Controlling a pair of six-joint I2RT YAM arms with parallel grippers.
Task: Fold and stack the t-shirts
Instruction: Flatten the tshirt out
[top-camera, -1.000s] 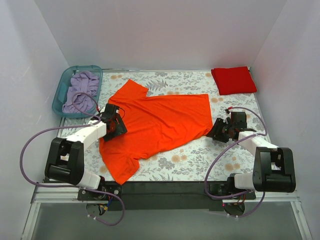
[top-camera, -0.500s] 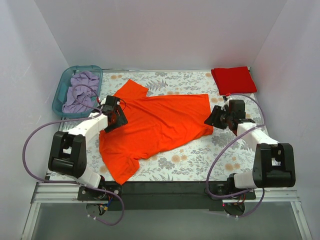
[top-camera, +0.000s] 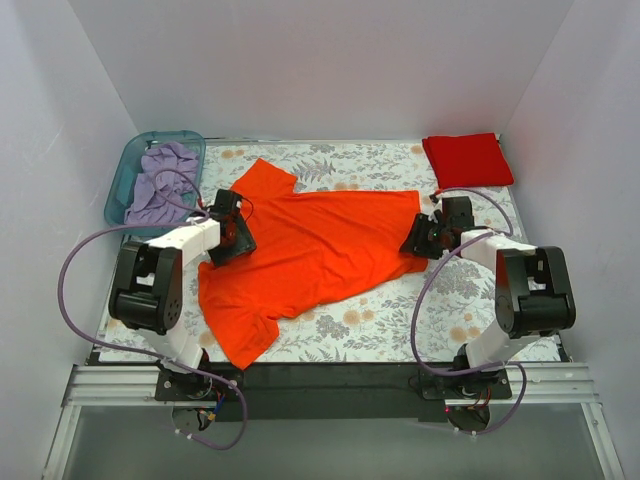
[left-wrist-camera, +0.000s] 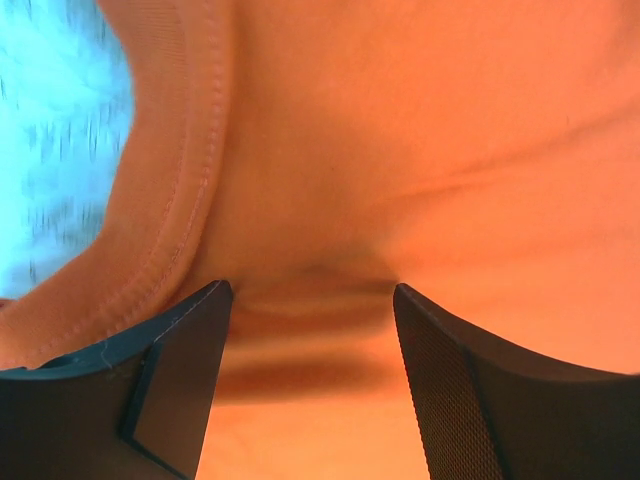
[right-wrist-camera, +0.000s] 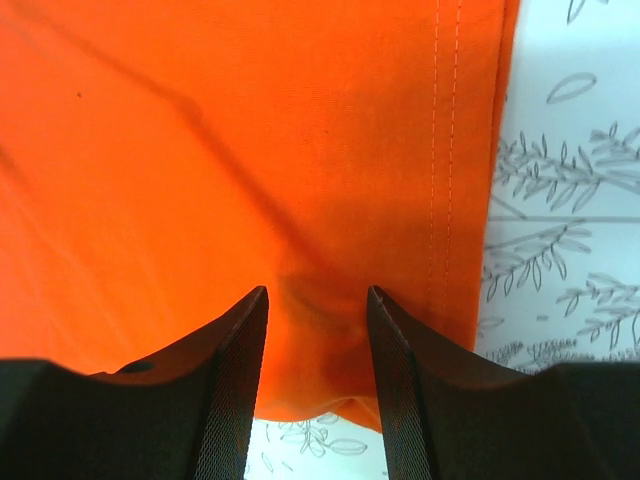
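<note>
The bright orange t-shirt (top-camera: 320, 250) lies spread on the floral table (top-camera: 380, 320), collar at the left and hem at the right. The deeper red t-shirt (top-camera: 467, 160) lies folded at the back right corner. My left gripper (top-camera: 232, 236) is open, its tips pressed down on the orange cloth (left-wrist-camera: 400, 150) just beside the collar band (left-wrist-camera: 175, 190), with a wrinkle between the jaws (left-wrist-camera: 312, 290). My right gripper (top-camera: 420, 238) is open and straddles the shirt's near right hem corner (right-wrist-camera: 316, 292); the stitched hem (right-wrist-camera: 465, 150) runs along its right side.
A teal basket (top-camera: 122, 185) holding lilac cloth (top-camera: 160, 180) stands at the back left, close to the left arm. White walls enclose the table on three sides. Bare floral tabletop (right-wrist-camera: 570, 200) shows right of the hem.
Both grippers have moved away from the bases: the left one slightly, still by the collar, the right one from the bare table onto the hem corner. The shirt has not shifted.
</note>
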